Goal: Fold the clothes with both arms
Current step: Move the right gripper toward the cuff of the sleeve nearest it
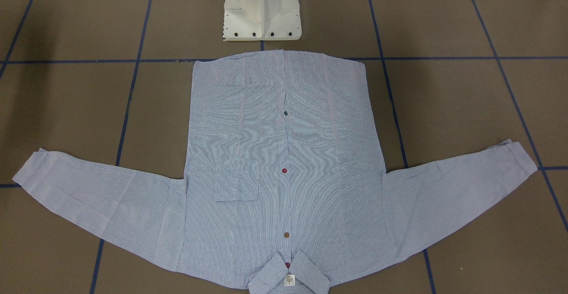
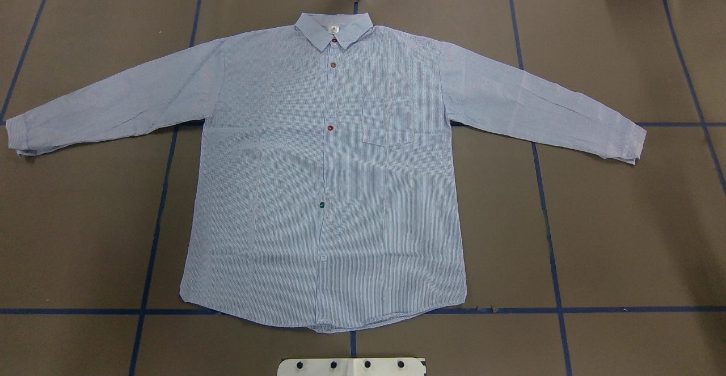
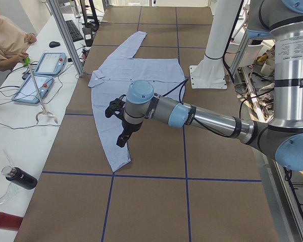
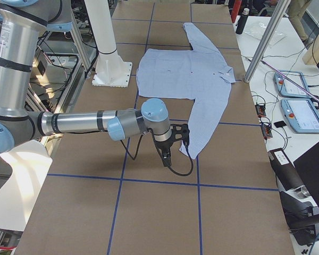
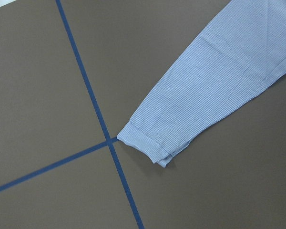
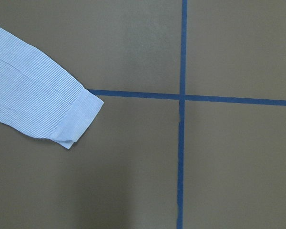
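The brown bench [image 2: 624, 223], crossed by blue tape lines, fills the overhead view. The striped shirt [image 2: 266, 166] lies flat at its centre, front up and buttoned, with the collar toward the top of the frame, the hem toward the bottom and both sleeves spread out to the sides.

The left arm [image 3: 207, 118] reaches across the middle of the left side view, over the near sleeve. The right arm [image 4: 80, 123] reaches across the right side view, near that sleeve's end. The white pedestal [image 1: 262, 10] stands just past the hem, at the top of the front view.

One cuff [image 5: 145, 143] lies at a tape crossing in the left wrist view. The other cuff [image 6: 81, 117] sits at the left of the right wrist view, its corner meeting a tape line.

Smaller still are the chest pocket [image 2: 391, 122], the collar [image 2: 333, 27], and the brown button [image 2: 333, 64], red button [image 2: 330, 130] and green button [image 2: 321, 205].

The left fingers [image 3: 122, 140] and right fingers [image 4: 165, 158] point downward. Both pairs are apart.
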Action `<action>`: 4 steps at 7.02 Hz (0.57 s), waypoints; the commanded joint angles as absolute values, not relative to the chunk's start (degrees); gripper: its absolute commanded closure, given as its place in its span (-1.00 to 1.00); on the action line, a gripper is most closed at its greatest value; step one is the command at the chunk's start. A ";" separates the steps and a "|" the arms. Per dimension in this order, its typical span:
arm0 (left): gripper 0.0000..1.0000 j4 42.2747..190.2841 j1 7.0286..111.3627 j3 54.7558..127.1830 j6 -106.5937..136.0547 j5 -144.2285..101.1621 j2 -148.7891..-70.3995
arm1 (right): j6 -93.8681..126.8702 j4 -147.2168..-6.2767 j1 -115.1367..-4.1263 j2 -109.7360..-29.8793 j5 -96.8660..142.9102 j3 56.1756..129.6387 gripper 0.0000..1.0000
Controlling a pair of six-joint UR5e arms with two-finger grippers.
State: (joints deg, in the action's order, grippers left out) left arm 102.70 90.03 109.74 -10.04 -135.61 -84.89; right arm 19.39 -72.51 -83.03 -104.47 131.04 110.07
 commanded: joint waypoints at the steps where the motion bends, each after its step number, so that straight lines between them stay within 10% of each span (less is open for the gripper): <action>1: -1.00 111.88 90.00 108.20 -9.93 -135.88 -85.95 | 38.49 -59.92 -74.05 -101.71 129.74 106.64 -1.00; 4: -1.00 112.23 90.00 106.45 -10.28 -136.05 -86.04 | 59.71 -42.06 -58.22 -94.07 114.48 94.26 -0.99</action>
State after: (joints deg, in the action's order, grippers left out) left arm 111.91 90.00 107.47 -10.13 -135.97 -85.95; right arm 51.76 -48.53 -63.96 -97.62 120.39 99.43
